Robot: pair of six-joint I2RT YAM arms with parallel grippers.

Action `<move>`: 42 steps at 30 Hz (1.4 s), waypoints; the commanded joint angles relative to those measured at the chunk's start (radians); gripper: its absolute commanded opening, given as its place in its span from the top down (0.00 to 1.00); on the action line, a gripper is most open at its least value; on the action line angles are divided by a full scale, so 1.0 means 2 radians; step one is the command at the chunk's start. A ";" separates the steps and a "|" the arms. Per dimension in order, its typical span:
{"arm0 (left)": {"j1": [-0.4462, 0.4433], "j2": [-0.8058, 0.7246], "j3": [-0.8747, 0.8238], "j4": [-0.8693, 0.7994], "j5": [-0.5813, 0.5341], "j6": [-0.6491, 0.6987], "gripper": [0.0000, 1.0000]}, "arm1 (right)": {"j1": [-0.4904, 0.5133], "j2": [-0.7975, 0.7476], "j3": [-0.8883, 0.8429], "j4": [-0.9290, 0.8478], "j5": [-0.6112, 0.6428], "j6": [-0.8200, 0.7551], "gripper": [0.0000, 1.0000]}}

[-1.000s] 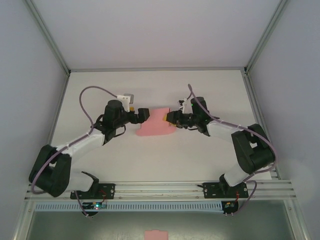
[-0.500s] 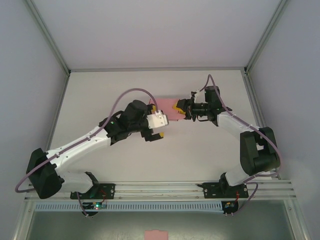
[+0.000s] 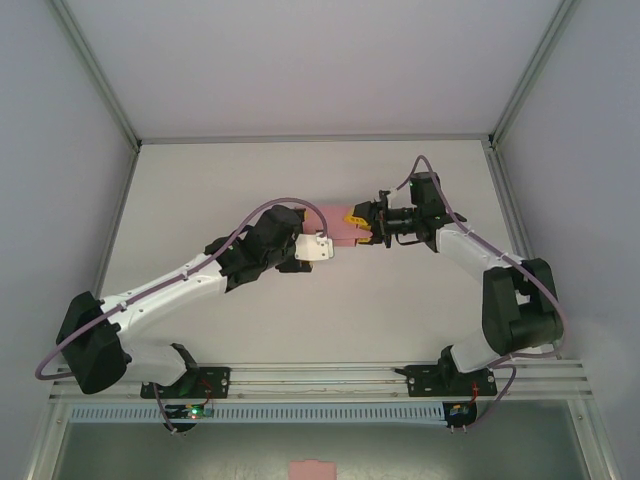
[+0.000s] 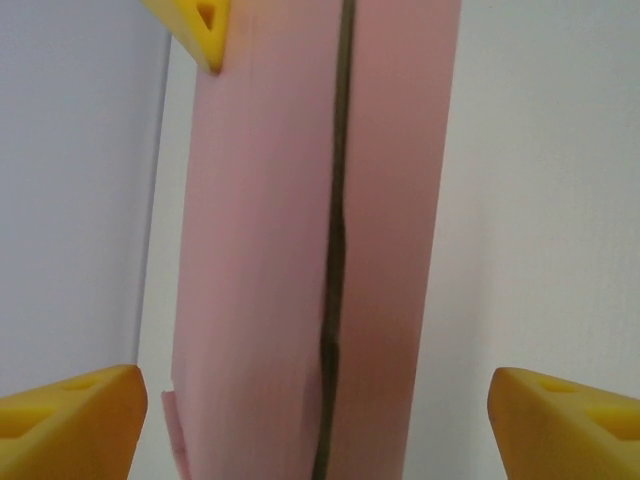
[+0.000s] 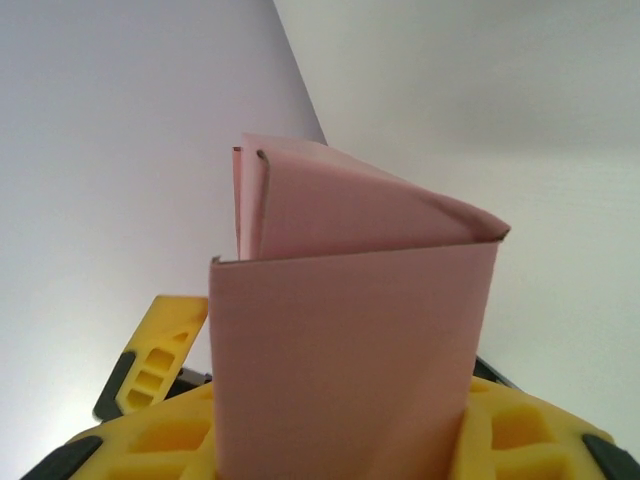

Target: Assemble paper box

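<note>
Box (image 3: 328,222), pink card, sat over the middle of the table (image 3: 200,190), a little toward the far side, between the two grippers. Right gripper (image 3: 354,221) was at the box's right end, its arm stretched in from the near right, and it was clamped on the card. In the right wrist view the card ran down between the yellow fingers (image 5: 150,365) and stood up from them as a folded wall, with a second layer peaked behind it. Left gripper (image 4: 315,420) was at the box's near left, with its white camera block (image 3: 316,248) just near of the box. Its jaws stood wide. In the left wrist view one yellow fingertip (image 4: 65,420) sat low at the left and its mate low at the right, with the box between them, a bare gap on each side and neither tip touching card. That view showed the box as a tall pink strip with a dark seam (image 4: 335,250) running its length, and a yellow tip of the right gripper on its far left corner. The box hung clear of the table. A pink scrap (image 3: 312,469) lay beyond the near rail (image 3: 320,378), well apart from the arms.
</note>
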 commanded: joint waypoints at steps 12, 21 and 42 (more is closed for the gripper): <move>0.013 -0.014 0.003 -0.008 0.011 -0.018 0.56 | -0.010 -0.084 0.011 -0.057 0.084 -0.095 0.38; 0.049 0.012 0.036 -0.158 0.135 -0.065 0.54 | -0.041 -0.344 -0.082 -0.003 0.377 -0.445 0.02; 0.106 0.191 0.143 -0.306 0.241 -0.112 0.56 | 0.141 -0.095 0.027 -0.178 0.327 -0.679 0.39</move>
